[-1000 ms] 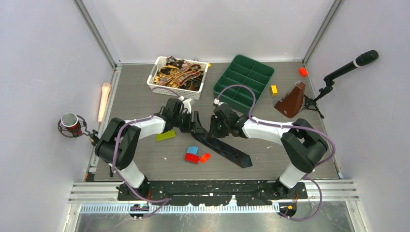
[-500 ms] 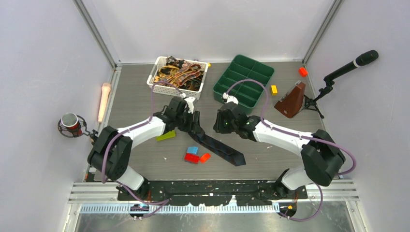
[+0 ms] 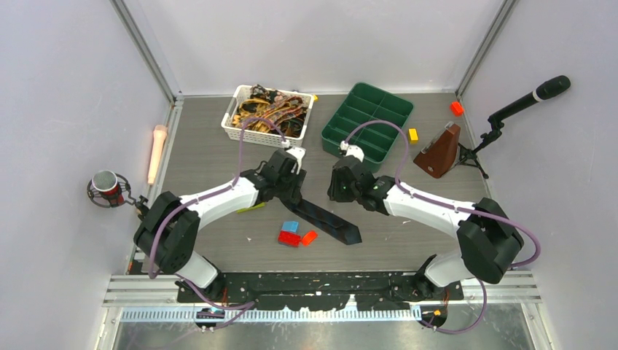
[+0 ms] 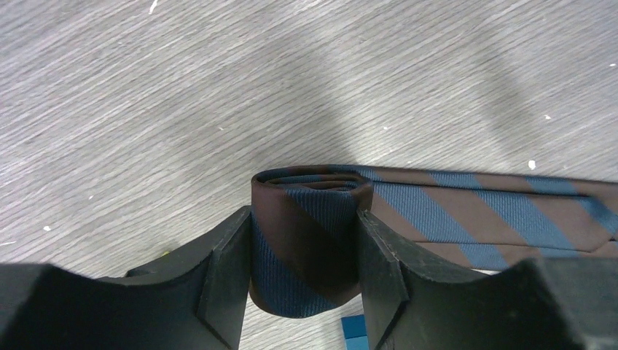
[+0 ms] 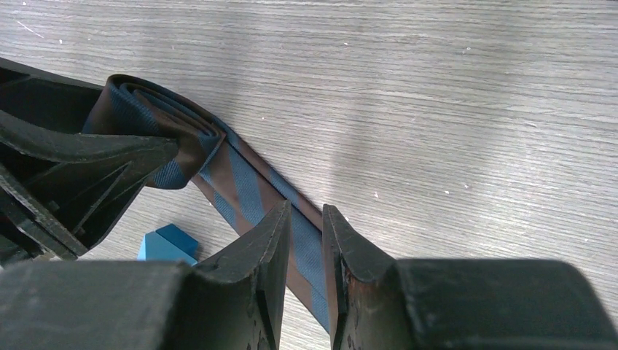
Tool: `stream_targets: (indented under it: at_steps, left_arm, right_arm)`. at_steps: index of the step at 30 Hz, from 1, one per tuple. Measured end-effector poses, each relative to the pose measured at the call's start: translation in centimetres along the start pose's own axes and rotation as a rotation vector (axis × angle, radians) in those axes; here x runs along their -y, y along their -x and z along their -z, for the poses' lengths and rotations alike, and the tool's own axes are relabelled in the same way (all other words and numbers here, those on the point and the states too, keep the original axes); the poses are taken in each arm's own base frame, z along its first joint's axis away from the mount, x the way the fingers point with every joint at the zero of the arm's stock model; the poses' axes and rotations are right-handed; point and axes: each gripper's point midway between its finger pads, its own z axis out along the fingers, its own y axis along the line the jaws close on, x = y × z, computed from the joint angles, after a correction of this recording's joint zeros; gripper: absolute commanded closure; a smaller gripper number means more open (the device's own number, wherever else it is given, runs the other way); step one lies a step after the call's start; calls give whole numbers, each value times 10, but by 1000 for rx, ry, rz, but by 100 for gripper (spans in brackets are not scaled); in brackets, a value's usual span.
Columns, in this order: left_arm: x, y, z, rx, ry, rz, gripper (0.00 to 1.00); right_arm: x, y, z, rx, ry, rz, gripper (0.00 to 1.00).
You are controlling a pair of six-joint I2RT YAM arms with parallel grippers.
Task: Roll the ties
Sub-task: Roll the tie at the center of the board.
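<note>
The dark tie (image 3: pixel 331 222), brown with blue diagonal stripes in the wrist views, lies on the grey tabletop (image 3: pixel 204 153) between the two arms. It slants from the left pincer (image 4: pixel 304 213) down toward the near right, where its pointed end rests flat.

Its far end is wound into a roll (image 4: pixel 313 262); the roll stands on edge between the left pincer's two fingers (image 4: pixel 233 270), and the fabric touches both inner faces, so that pincer is pinching the roll. From the roll the unrolled stretch runs away flat along the tabletop.

The right pincer (image 5: pixel 306 208) sits just beside the roll, over bare tabletop next to that flat stretch; its fingers are drawn close with only a narrow slit between them, and the striped fabric shows through the slit. The tips do not touch the tie. From the right wrist the left pincer shows at the left edge, clamped on the roll.

A blue brick (image 3: pixel 291 227) and red bricks (image 3: pixel 289 238) lie just beside the tie on its near-left side. Well apart at the far side, a white basket (image 3: pixel 251 135) holds the other ties (image 3: pixel 268 111), brown, gold and black in a heap; a green tray (image 3: pixel 379 109) stands to its right.
</note>
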Motion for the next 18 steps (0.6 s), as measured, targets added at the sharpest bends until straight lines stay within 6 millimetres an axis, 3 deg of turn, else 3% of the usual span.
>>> stream_targets:
  at_steps: [10,18]
  left_arm:
    - [-13,2,6,34,184,-114,50]
    - [-12,5,13,63,300,-228,51]
  right_arm:
    - [13,10,12,54,-61,-19,72]
    - [36,25,28,130,-124,-85,74]
